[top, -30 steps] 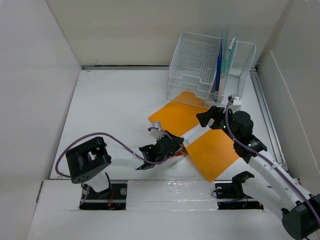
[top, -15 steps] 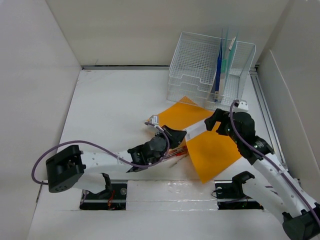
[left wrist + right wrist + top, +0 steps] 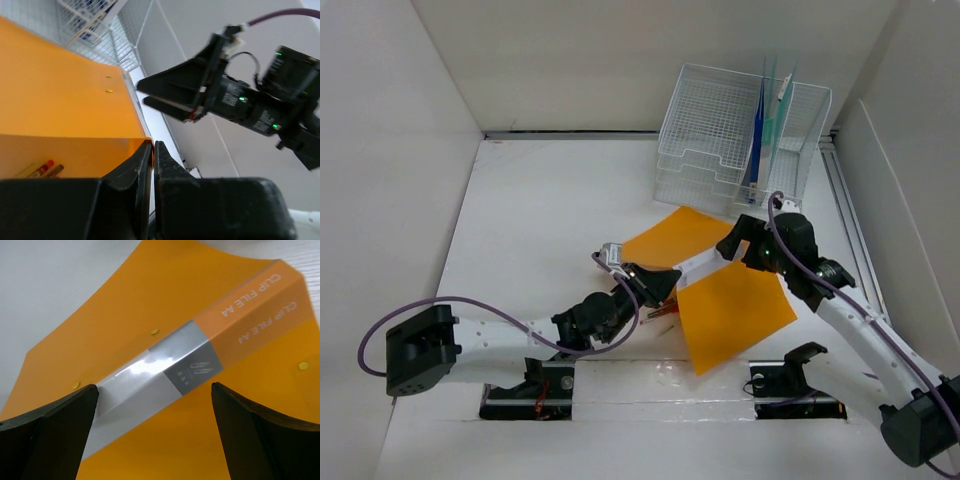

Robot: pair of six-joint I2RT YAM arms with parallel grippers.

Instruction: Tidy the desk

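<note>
Left gripper (image 3: pixel 152 146): closed, pinching a cover corner of the orange clip file (image 3: pixel 150 300).
Right gripper (image 3: pixel 154 390): spread wide above the file's spine.
Under cover: red-tipped items (image 3: pixel 44 169), mostly hidden, unidentifiable.
Desk (image 3: pixel 540 210): near edge cut off by the arm bases.

orange clip file (image 3: pixel 732 305) dragged nearer, right tool (image 3: pixel 733 243) wider

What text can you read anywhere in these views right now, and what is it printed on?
"CLIP FILE A4": printed twice along the spine of the orange folder, seen in the right wrist view.
Small print and logo on the spine's grey label: too small to read.
Top and left wrist views: no readable text.
</note>
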